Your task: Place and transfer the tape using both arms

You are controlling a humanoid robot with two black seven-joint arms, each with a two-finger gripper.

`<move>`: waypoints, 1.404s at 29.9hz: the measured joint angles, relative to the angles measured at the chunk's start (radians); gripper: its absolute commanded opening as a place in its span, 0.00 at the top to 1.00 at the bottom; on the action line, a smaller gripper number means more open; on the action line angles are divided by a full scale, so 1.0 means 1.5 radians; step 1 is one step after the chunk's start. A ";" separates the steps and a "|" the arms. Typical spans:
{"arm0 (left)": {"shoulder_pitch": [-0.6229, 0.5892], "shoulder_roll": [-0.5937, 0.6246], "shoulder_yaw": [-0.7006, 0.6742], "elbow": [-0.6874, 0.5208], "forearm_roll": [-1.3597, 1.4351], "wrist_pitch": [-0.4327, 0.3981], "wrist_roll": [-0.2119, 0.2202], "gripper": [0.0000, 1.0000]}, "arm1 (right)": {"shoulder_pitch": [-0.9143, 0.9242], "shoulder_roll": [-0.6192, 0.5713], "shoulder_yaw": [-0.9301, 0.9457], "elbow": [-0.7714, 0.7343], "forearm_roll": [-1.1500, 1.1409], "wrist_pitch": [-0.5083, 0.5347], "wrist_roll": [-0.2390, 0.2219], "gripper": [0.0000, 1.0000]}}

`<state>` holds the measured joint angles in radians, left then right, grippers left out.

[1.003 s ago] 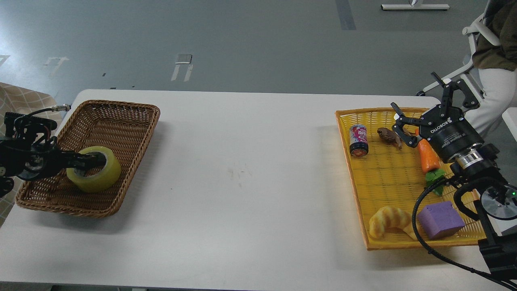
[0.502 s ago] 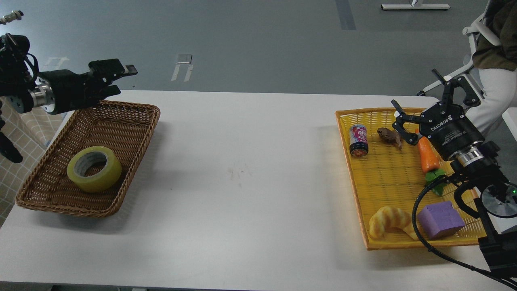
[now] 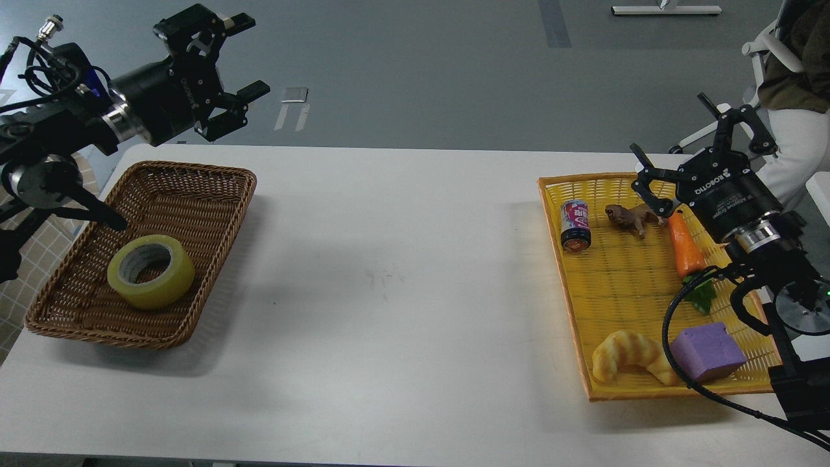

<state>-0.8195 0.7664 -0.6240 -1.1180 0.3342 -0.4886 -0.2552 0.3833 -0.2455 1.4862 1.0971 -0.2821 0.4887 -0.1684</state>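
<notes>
My left gripper (image 3: 227, 78) hangs wide open and empty, the tape (image 3: 150, 271) lying flat in the wicker basket (image 3: 214, 194) well below it. My right gripper (image 3: 700, 152) (also spread, holding nothing) hovers over the yellow tray (image 3: 570, 311). Placement looks done; next I'd retract both arms.

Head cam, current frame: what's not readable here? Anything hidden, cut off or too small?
- Can label: too small to read in the head view.
- Carrot leaves: partly behind the right arm's cable.
- Purple block and yellow tray right side: overlapped by the cable and arm.
- Seated person: cut off by the right edge.
- Brown toy animal: too small to identify; contact with the right gripper unclear.
</notes>
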 measured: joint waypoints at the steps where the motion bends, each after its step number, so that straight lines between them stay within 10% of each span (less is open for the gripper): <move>1: 0.008 -0.011 -0.012 -0.006 -0.001 0.000 -0.008 0.02 | 0.004 -0.001 0.000 -0.001 0.000 0.000 -0.001 0.00; 20: 0.227 -0.177 -0.201 -0.086 -0.002 0.000 -0.001 0.02 | 0.068 0.009 -0.013 -0.017 0.003 0.000 -0.007 0.00; 42: 0.251 -0.258 -0.236 -0.044 0.010 0.000 0.000 0.02 | 0.048 0.075 -0.027 -0.015 0.001 0.000 -0.005 0.00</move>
<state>-0.4430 0.3799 -0.9778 -1.1838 0.3498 -0.4887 -0.2546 0.4560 -0.1332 1.4452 1.0746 -0.2807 0.4887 -0.1752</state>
